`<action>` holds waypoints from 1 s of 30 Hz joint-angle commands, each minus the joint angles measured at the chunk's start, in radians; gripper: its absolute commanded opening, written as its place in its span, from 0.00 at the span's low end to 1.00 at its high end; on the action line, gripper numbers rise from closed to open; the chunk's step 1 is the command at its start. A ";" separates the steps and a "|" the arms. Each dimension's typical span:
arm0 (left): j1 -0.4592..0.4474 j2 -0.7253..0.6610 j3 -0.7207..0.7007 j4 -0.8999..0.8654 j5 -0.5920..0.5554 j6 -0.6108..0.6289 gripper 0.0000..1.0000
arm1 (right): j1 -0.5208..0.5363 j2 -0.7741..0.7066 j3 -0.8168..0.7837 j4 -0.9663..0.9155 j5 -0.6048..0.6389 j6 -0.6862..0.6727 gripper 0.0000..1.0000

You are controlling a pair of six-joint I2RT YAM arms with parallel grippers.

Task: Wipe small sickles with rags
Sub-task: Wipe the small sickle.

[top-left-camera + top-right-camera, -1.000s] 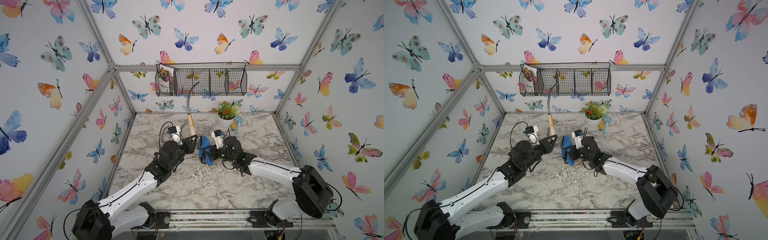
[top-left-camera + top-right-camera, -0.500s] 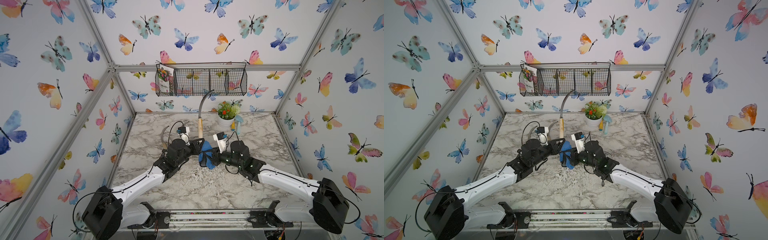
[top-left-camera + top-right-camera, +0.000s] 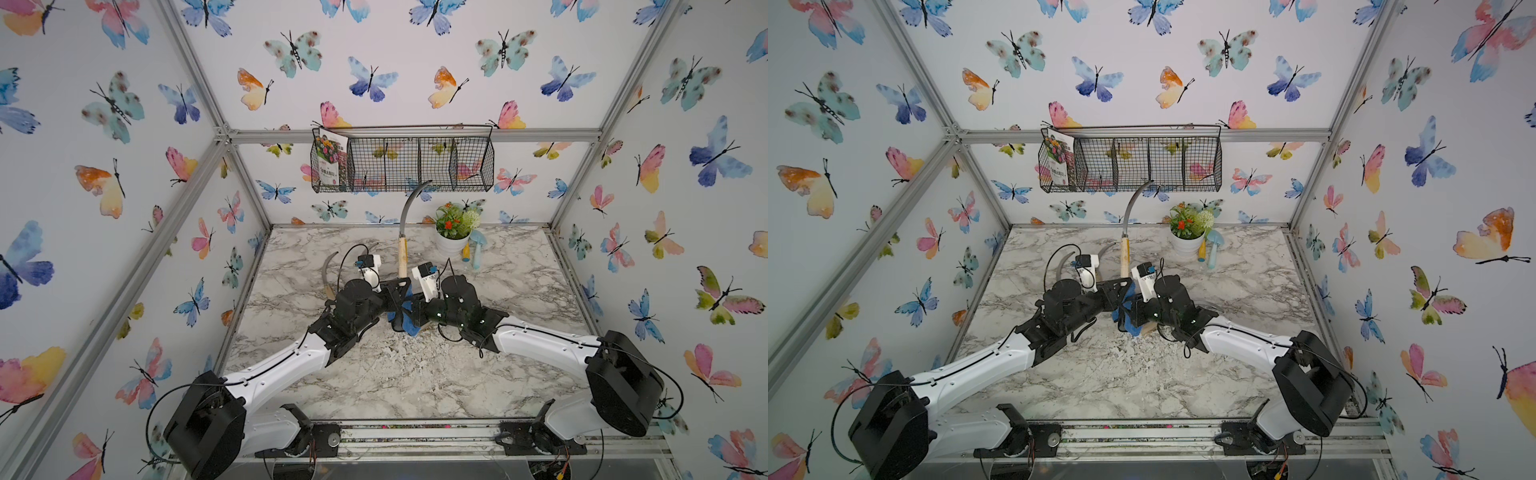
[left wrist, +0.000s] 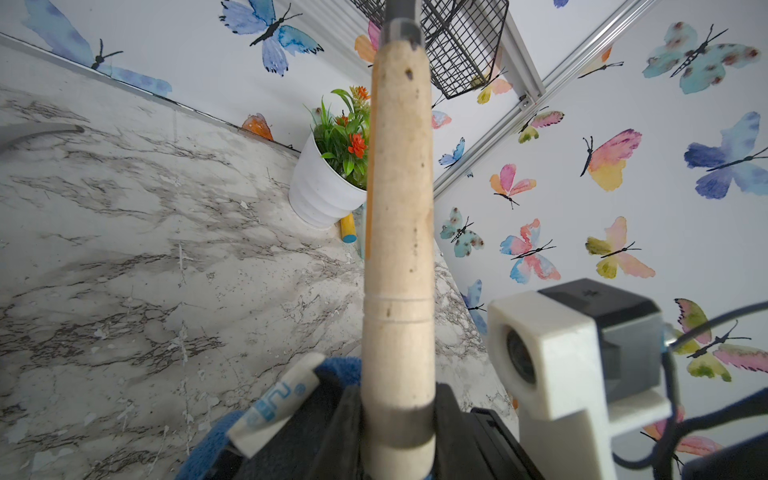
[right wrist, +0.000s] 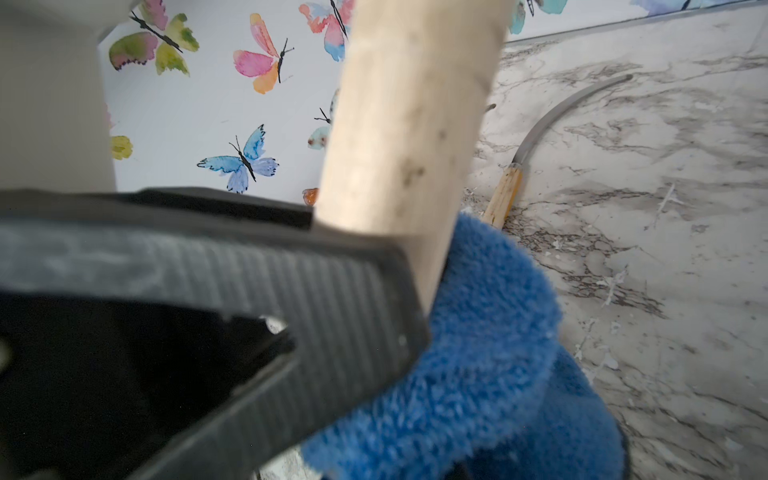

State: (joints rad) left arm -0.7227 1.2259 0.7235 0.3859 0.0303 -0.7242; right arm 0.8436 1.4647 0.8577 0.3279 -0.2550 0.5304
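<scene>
Sickle [image 3: 402, 253]: upright, the lower end of its pale handle clamped in the closed jaws of the left gripper [image 3: 397, 291], blade curving above them. Blue rag [image 3: 410, 327]: pinched in the closed right gripper [image 3: 411, 309], touching the handle beside the left jaws. Second sickle [image 3: 326, 272]: flat on the marble table [image 3: 519, 291], beyond the left jaws.

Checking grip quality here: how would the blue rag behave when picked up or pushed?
Probably floppy: the blue rag hangs bunched in folds beside the sickle handle. Likely light and not slippery, judging by its thick fuzzy pile.
</scene>
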 commanded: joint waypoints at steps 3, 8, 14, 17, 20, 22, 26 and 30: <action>-0.010 0.004 -0.008 0.009 0.000 0.016 0.00 | -0.006 -0.131 -0.056 0.081 0.051 -0.004 0.02; -0.011 0.007 -0.015 0.020 0.012 0.008 0.00 | -0.004 -0.029 0.036 0.032 0.039 -0.006 0.02; -0.012 0.003 -0.016 0.022 0.021 0.006 0.00 | -0.004 -0.098 -0.036 0.097 0.068 -0.004 0.02; -0.012 0.005 -0.012 0.023 0.027 0.007 0.00 | -0.005 -0.124 -0.054 0.111 0.087 -0.003 0.02; -0.018 0.012 -0.009 0.027 0.032 0.009 0.00 | -0.005 -0.047 0.031 0.051 0.043 -0.019 0.02; -0.021 0.019 -0.007 0.029 0.037 0.010 0.00 | -0.005 -0.007 0.086 -0.025 0.051 -0.034 0.02; -0.024 0.022 -0.011 0.033 0.047 0.014 0.00 | -0.004 -0.095 -0.014 0.079 0.079 -0.024 0.02; -0.025 0.023 -0.015 0.045 0.072 0.019 0.00 | -0.004 -0.109 -0.030 0.100 0.083 -0.019 0.02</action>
State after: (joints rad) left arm -0.7364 1.2419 0.7177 0.4179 0.0410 -0.7242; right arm 0.8436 1.3781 0.8146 0.3210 -0.1947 0.5194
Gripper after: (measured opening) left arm 0.217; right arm 0.137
